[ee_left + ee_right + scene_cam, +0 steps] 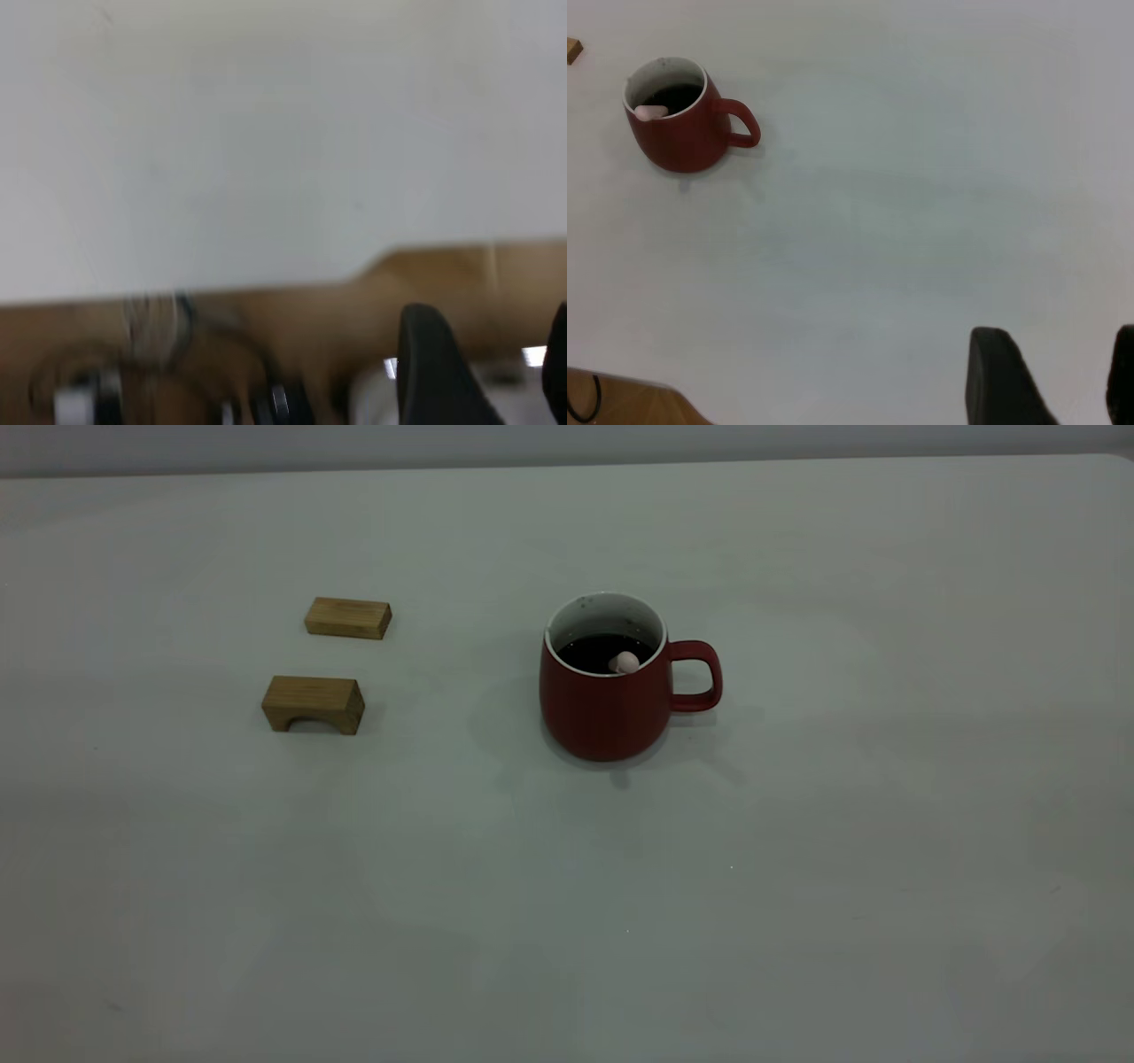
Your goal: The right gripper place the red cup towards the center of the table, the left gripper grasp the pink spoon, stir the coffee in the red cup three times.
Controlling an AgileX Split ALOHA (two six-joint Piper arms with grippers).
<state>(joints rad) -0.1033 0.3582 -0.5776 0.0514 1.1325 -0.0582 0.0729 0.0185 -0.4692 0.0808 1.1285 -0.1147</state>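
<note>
Red cup (pixel 611 700) stands upright near the middle of the counter (pixel 797 886), handle turned away from the two wooden blocks (pixel 314 703) that sit well apart from it. It holds dark coffee (pixel 601 651), well below the rim. The pink spoon (pixel 625 662) rests inside the cup, only its pale handle end showing above the liquid against the wall.

Left gripper (pixel 483 376) hangs past the counter edge, far from the cup, fingers spread, holding nothing. Right gripper (pixel 1050 381) is well clear of the cup, fingers spread and empty.

Judgement: placement and stirring appear complete. Any withdrawal should stay high and clear of the cup to avoid knocking it.
</note>
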